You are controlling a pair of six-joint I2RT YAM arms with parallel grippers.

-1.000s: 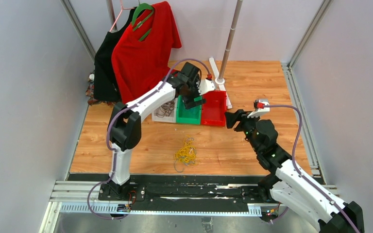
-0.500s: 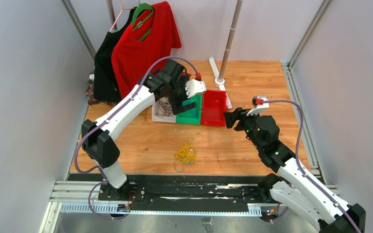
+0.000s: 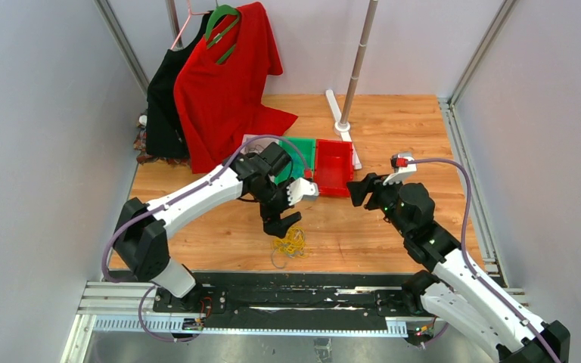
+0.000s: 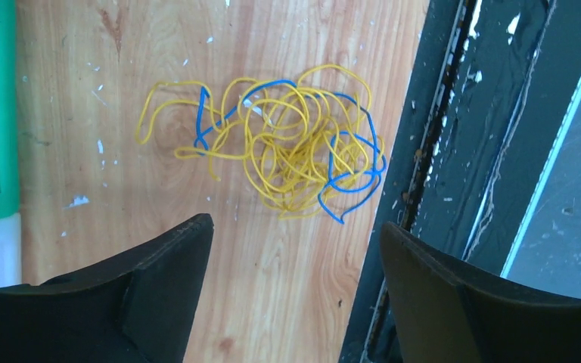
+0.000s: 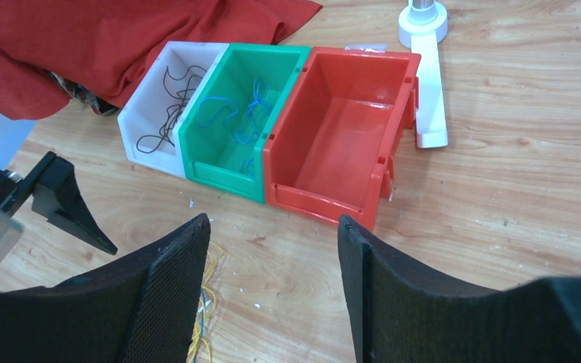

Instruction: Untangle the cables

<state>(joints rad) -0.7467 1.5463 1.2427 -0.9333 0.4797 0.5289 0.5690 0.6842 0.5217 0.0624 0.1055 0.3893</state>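
The yellow-and-blue cable tangle (image 4: 272, 147) lies on the surface (image 4: 76, 174), its long axis running straight away from the green bin (image 5: 231, 125). The left jaws hover above it, spread wide and empty, with the tangle centred ahead of their gap. The right jaws gape empty too. Only the right wrist view shows the blue cables (image 5: 246, 106) inside that bin.
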